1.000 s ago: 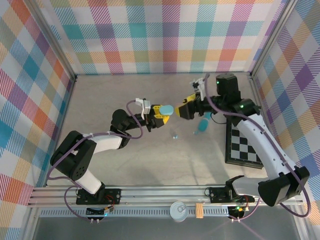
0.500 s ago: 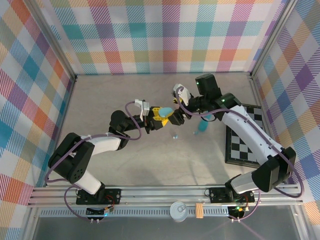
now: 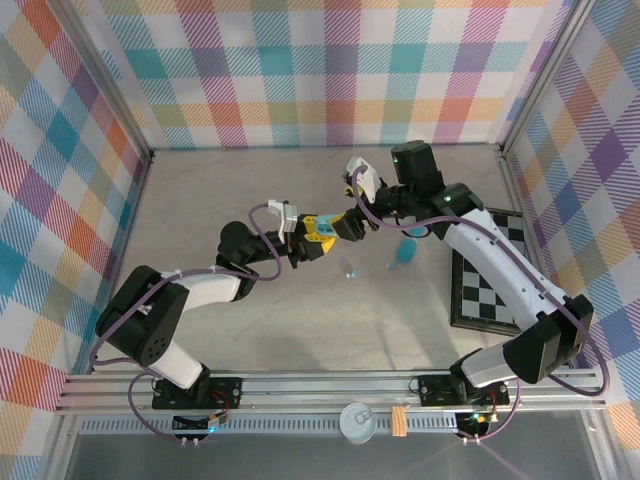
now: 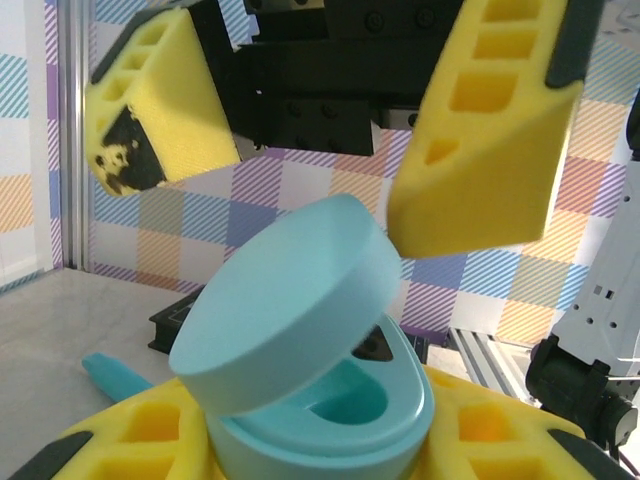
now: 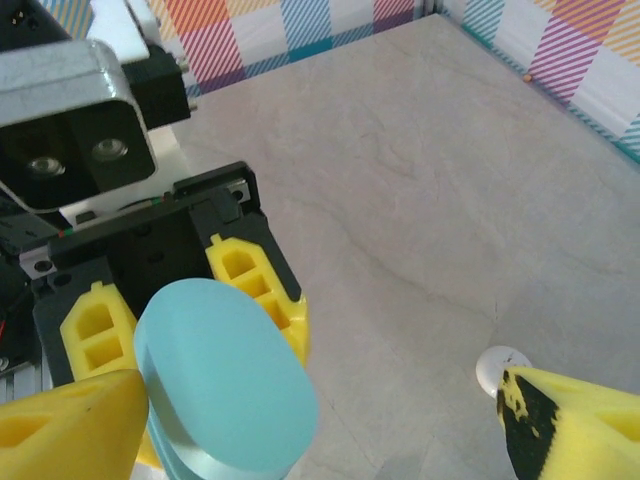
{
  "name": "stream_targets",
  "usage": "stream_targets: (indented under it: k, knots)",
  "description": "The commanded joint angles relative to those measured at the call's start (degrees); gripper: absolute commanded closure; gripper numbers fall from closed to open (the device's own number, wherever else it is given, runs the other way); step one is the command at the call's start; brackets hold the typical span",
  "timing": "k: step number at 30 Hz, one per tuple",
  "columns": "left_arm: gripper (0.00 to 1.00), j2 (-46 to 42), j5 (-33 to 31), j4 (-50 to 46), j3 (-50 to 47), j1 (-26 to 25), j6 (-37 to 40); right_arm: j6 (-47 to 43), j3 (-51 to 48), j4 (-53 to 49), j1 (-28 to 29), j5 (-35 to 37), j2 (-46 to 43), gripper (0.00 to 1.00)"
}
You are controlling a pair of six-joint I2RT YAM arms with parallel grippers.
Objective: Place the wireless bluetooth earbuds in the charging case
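Overhead view: my left hand point(image 3: 322, 233) and my right hand point(image 3: 348, 225) meet tip to tip above the middle of the surface point(image 3: 250, 330), inside plaid walls point(image 3: 330, 70). My left hand is clamped on the teal charging case point(image 3: 336, 221), one yellow finger on each side of its base.

Left wrist view: the case is held with its lid point(image 4: 285, 300) raised and tilted. The lid's lower edge meets the base at the frame's left, so one rounded well point(image 4: 345, 400) in the base is exposed. My right hand hangs over it with its yellow fingers point(image 4: 490, 130) spread wide, one on each side of the lid. The finger on the right of the frame is just beside the lid's rim, and I cannot tell whether it touches.

Right wrist view: the lid's smooth top faces the camera, low in the frame between my own two fingertips, which stand apart around it. A round white disc lies on the surface just beside the fingertip at the frame's right edge, outside the case.

In the overhead view an earbud lies on the near side of the two hands, with a teal strip point(image 3: 404, 254) lying flat to its right. A black and white checkerboard point(image 3: 488, 290) lies at the right edge of the surface, partly under my right arm
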Motion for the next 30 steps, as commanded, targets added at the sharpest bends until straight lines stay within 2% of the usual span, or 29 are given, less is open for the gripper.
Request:
stream_targets:
  k: [1,5,9,15,18,22,26,30]
  knots:
    - [0.65,-1.76,2.12,2.45,-0.43,0.1,1.08,1.82,2.16,1.13,-0.19,1.5,0.64,0.11]
    - [0.65,-2.28,2.38,2.47,-0.48,0.1,1.36,4.69,3.89,1.08,-0.2,4.16,1.78,0.11]
    - [0.65,-2.62,2.31,2.45,-1.02,0.1,1.52,6.33,4.84,1.26,-0.2,3.25,1.83,0.11]
    - [0.65,-3.21,1.56,2.45,-1.78,0.31,2.04,5.19,4.15,0.82,-0.2,-1.43,-0.18,0.1]
    - [0.65,-3.29,0.73,2.45,-2.29,0.92,2.74,7.75,0.32,5.57,-0.88,-5.2,-3.79,0.09]
    - [0.65,-4.02,-0.44,2.48,-3.19,2.18,3.8,18.79,-7.16,15.27,-5.07,-8.77,-9.43,0.08]
    - [0.65,-4.67,-0.42,2.2,-3.64,3.15,4.43,35.84,-14.91,19.58,-11.76,-4.16,-12.84,0.1]
    - [0.65,-4.61,-0.33,2.1,-3.85,3.42,4.99,49.42,-22.4,16.47,-16.17,2.5,-13.84,0.15]
